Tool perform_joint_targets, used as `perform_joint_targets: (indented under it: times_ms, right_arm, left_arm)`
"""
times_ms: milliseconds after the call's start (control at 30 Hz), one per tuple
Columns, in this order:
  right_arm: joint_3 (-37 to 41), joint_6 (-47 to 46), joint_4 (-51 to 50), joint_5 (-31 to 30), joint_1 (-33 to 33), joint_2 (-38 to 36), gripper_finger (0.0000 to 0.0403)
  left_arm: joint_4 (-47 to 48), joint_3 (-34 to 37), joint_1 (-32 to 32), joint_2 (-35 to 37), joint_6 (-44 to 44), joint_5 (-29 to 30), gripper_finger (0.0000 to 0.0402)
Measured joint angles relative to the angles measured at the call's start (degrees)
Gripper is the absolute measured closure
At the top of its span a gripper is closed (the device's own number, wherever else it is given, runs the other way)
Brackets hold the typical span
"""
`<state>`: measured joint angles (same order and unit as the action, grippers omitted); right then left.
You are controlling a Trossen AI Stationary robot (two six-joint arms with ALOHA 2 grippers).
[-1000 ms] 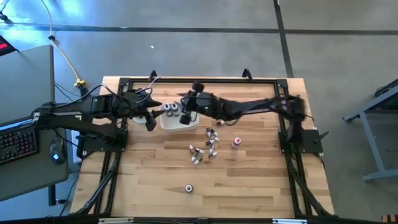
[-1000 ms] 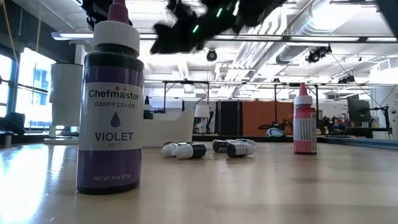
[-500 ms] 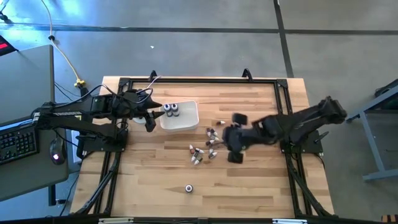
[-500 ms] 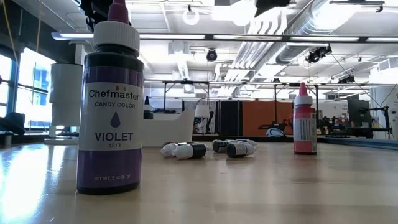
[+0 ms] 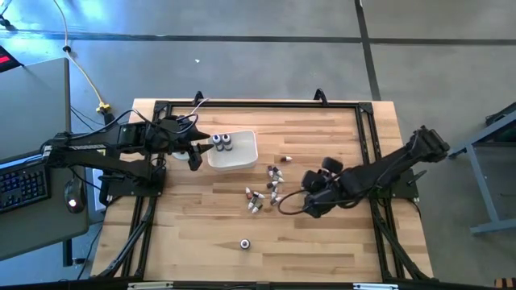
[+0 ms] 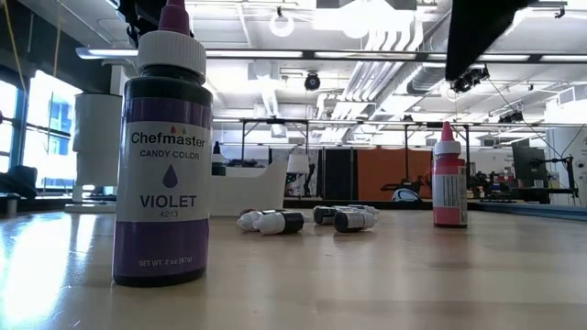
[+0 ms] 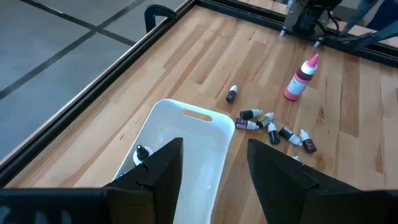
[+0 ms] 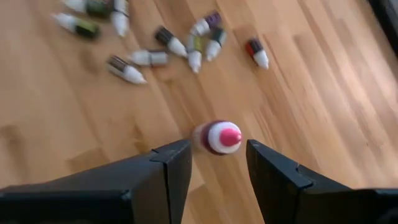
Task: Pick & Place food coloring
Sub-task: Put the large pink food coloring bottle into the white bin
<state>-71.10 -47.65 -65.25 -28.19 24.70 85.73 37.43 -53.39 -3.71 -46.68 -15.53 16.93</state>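
High view: right gripper (image 5: 311, 203) open above an upright pink-capped bottle (image 8: 219, 137), mid-table toward the right edge; small food coloring bottles (image 5: 266, 192) scattered centre; left gripper (image 7: 212, 163) open over white tray (image 5: 243, 151).

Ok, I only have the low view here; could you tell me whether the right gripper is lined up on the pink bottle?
Observer: Yes. In the right wrist view the pink-capped bottle stands upright in the gap between the right gripper's open fingers, with no contact visible.
Operator: Thank you. Where is the left gripper?
Observer: The left gripper hovers open at the white tray's left edge.
Operator: Is anything in the tray?
Observer: Two bottles stand in it, on the side nearest the left gripper.
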Motion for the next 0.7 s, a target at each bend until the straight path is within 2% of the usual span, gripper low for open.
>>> perform_joint_targets:
  times_ms: [233,533,700]
  right_arm:
    - [9.47,0.34,8.91,-0.13,-4.19,0.02,0.0258]
    - [13.46,4.60,12.42,2.28,-9.04,-0.10,0.0260]
    - [13.58,9.22,16.96,4.76,-10.56,0.02,0.0281]
  left_arm:
    - [-0.17,0.00,-0.01,0.00,-0.15,0.00,0.0225]
    - [-0.08,0.00,0.00,0.00,-1.26,0.02,0.0225]
    - [0.00,0.00,-0.01,0.00,-1.26,0.02,0.0225]
